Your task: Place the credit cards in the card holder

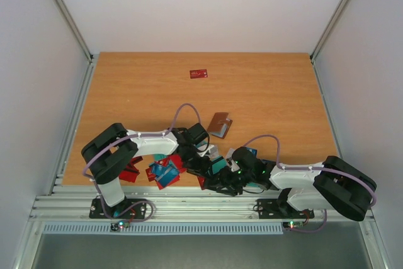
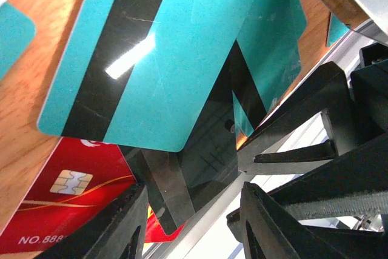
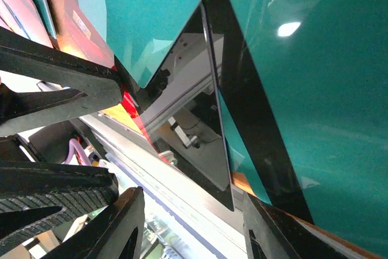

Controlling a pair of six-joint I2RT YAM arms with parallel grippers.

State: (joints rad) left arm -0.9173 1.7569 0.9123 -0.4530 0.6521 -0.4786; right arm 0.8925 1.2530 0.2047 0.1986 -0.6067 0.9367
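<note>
The credit cards lie in a loose heap [image 1: 164, 171] at the table's front edge, and one red card [image 1: 198, 74] sits far back. The brown card holder [image 1: 220, 124] lies behind the heap, apart from both grippers. My left gripper [image 1: 203, 163] [image 2: 194, 189] and right gripper [image 1: 220, 184] [image 3: 193, 195] meet nose to nose over the heap. Both are open. A glossy black card [image 2: 206, 150] [image 3: 200, 137] pokes a corner into the gap of each, over the table's edge. Teal striped cards [image 2: 157, 47] [image 3: 327, 89] and a red chip card [image 2: 66, 192] lie around it.
An aluminium rail [image 1: 189, 206] runs along the table's front edge, right under the grippers. More red cards [image 1: 131, 171] lie beneath the left arm's elbow. White walls with metal posts [image 1: 66, 14] close in the back and sides.
</note>
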